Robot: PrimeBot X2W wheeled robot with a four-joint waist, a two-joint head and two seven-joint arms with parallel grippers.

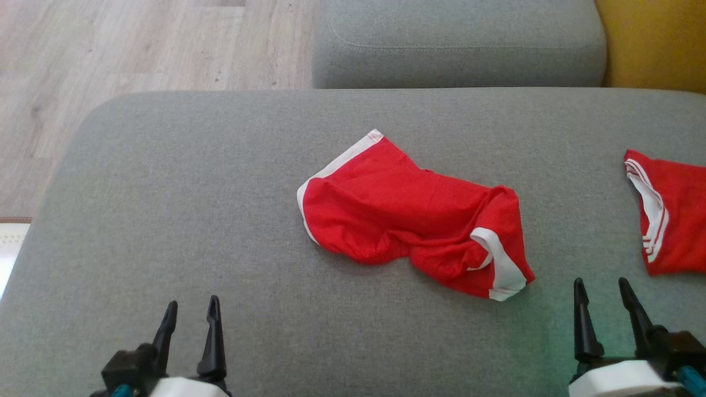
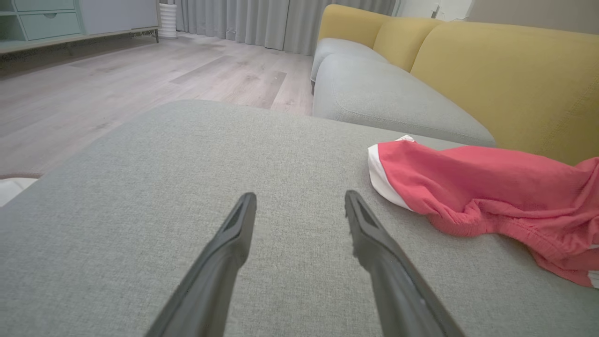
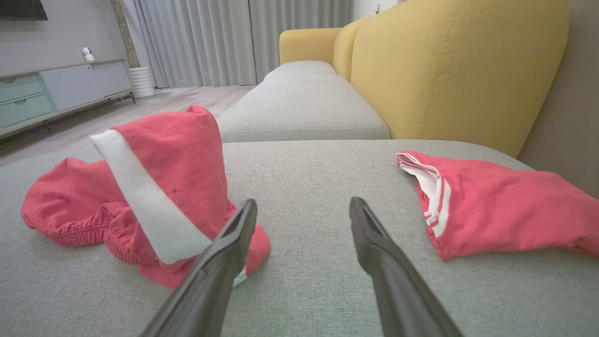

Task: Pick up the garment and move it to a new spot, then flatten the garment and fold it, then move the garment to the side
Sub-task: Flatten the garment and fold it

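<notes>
Lying crumpled near the middle of the grey seat cushion (image 1: 165, 193), the red shorts (image 1: 408, 220) look light, soft and limp, so I expect them to sag and bunch when lifted. The firmer white hem band (image 1: 499, 259), at about 10 o'clock from my right gripper (image 1: 600, 281), seems the best place to pinch. The other white edge sits at 1 o'clock from my left gripper (image 1: 193, 301). Both grippers hover spread wide and empty, clear of the cloth. A second red garment (image 1: 675, 215) lies at 1 o'clock from the right gripper, well apart from the shorts.
</notes>
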